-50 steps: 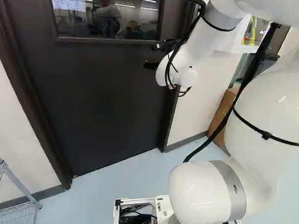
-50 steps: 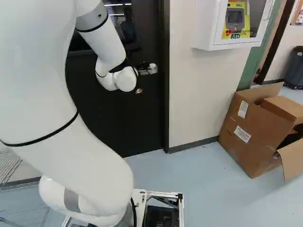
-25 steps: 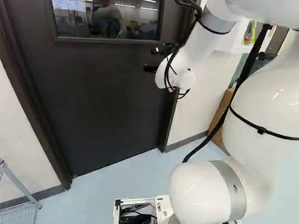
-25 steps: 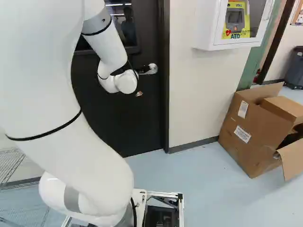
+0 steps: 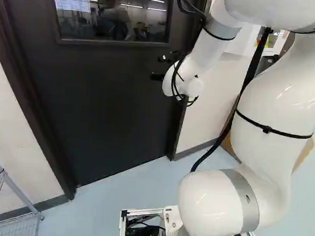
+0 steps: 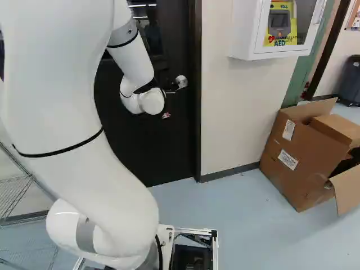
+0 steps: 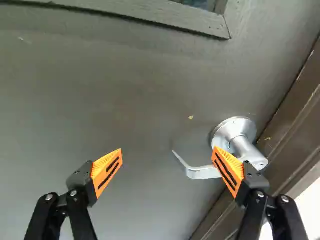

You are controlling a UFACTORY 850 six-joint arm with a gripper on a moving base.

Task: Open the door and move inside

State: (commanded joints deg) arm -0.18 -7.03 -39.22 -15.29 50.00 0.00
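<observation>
Pale blue floor [image 6: 242, 197] meets a cream wall [image 6: 236, 112], with a dark door [image 5: 110, 104] standing closed in its dark frame [image 5: 170, 124]. A window [image 5: 73, 16] is set in the door's upper part. The white arm [image 5: 276, 93] reaches toward the door, and its claw [image 5: 159, 67] is released — the two fingers are spread wide, their orange pads [image 7: 106, 170] well apart with nothing gripped. The silver lever handle [image 7: 200, 173] is mounted on the door close to the frame; in the wrist view its round plate and hub lie ahead of one finger, and the tip of the lever points into the gap between the two. That finger's pad overlaps part of the lever, though I can't tell whether they touch. On the wall beside the door, at the top of the right base view, hangs a white cabinet [image 6: 242, 34] with a yellow-backed device [image 6: 280, 28] inside. Below and further right, an open cardboard box [image 6: 298, 152] sits on the floor, and a dark bin [image 6: 351, 79] stands beyond it. A wire rack [image 5: 1, 175] is at the lower left of the left base view.
</observation>
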